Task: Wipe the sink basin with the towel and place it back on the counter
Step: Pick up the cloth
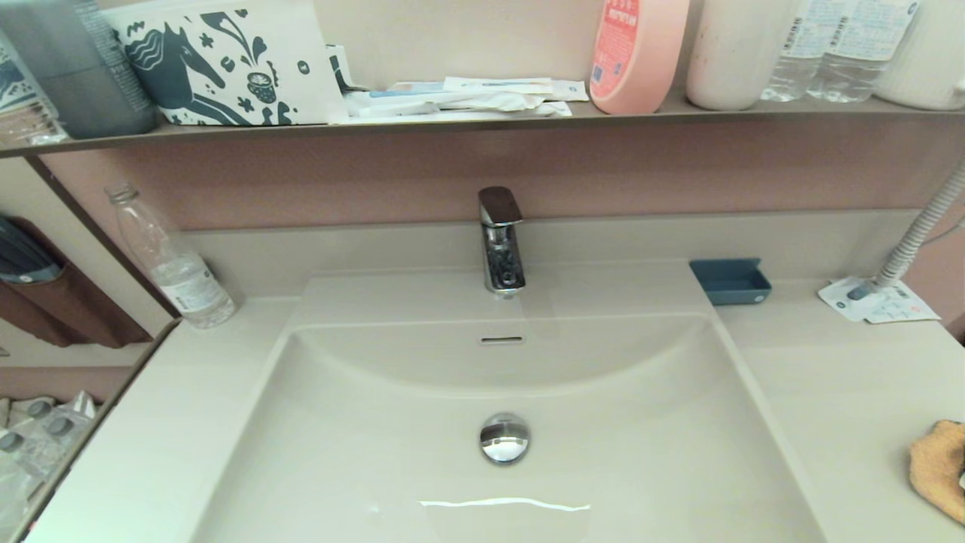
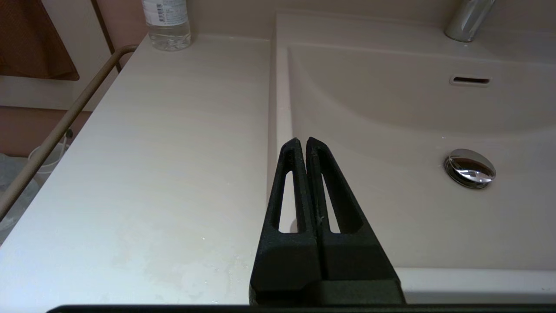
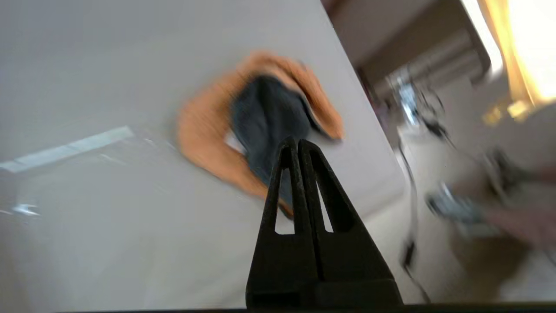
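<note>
The cream sink basin fills the middle of the head view, with its chrome drain plug, slot overflow and faucet. The towel lies crumpled on the counter at the far right edge, orange side out. In the right wrist view the towel shows orange around a dark grey fold. My right gripper hangs above it, shut and empty. My left gripper is shut and empty over the basin's left rim. Neither gripper appears in the head view.
A clear plastic bottle stands at the counter's back left. A small blue tray and a paper packet with a corrugated hose sit at the back right. A dark shelf above holds bottles and boxes.
</note>
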Robot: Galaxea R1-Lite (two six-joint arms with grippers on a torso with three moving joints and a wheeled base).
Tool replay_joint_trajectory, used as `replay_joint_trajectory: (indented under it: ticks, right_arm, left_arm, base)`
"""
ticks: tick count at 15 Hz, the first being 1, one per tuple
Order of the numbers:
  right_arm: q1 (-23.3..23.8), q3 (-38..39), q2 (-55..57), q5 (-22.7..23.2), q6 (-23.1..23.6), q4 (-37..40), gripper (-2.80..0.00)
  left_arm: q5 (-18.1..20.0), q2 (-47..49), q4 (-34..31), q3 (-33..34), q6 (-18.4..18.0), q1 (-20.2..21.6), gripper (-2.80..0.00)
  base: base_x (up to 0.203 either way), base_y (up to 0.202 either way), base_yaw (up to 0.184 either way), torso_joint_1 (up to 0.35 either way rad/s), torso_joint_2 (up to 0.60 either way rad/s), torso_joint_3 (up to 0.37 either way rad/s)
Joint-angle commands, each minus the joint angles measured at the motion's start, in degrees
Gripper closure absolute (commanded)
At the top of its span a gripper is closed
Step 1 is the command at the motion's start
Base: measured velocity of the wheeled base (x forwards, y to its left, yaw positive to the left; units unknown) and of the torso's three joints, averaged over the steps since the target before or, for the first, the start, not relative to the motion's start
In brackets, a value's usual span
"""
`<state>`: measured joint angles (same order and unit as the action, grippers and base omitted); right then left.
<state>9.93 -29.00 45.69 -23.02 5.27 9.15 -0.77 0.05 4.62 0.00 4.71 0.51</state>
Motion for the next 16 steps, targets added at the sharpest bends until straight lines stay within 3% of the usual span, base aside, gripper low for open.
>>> replay_joint_trajectory:
  ticks: [1,3,7,11,12,14,16]
  right_arm:
    - [4.39,-1.97,8.9,0.27,0.7,3.4,0.0]
    - [8.37,-5.38,12.08,0.73,5.66,8.84,0.0]
    - [12.85,-9.91,20.96,0.78,12.93,10.09,0.0]
    - [15.12,-13.99,26.27,2.9,16.75,9.88,0.0]
    - [15.12,-14.19,26.35,6.37,16.8,9.85,-2.8]
    - [15.55,-14.68,26.5,14.71,17.09,9.94,-2.8]
    - [16.92,-15.04,28.6,15.65,18.65,9.78,-2.8]
  left_arm:
    - [-0.02,0.07,0.04,0.0,0.04,0.02,0.0]
    - [-0.02,0.04,0.04,0.0,0.04,0.02,0.0]
    - [-0.02,0.04,0.04,0.0,0.04,0.02,0.0]
    - [-0.02,0.04,0.04,0.0,0.04,0.02,0.0]
    - [-0.02,0.13,0.04,0.0,0.04,0.02,0.0]
    - [-0.02,0.05,0.04,0.0,0.04,0.02,0.0]
    - [-0.02,0.11,0.04,0.0,0.04,0.02,0.0]
  base:
    - [0.0,0.0,0.0,0.0,0.0,0.0]
    - [0.0,0.0,0.0,0.0,0.0,0.0]
    - [0.0,0.0,0.0,0.0,0.0,0.0]
    - [0.0,0.0,0.0,0.0,0.0,0.0]
    - [0.0,0.0,0.0,0.0,0.0,0.0]
    - [0.0,0.0,0.0,0.0,0.0,0.0]
    - [0.0,0.0,0.0,0.0,0.0,0.0]
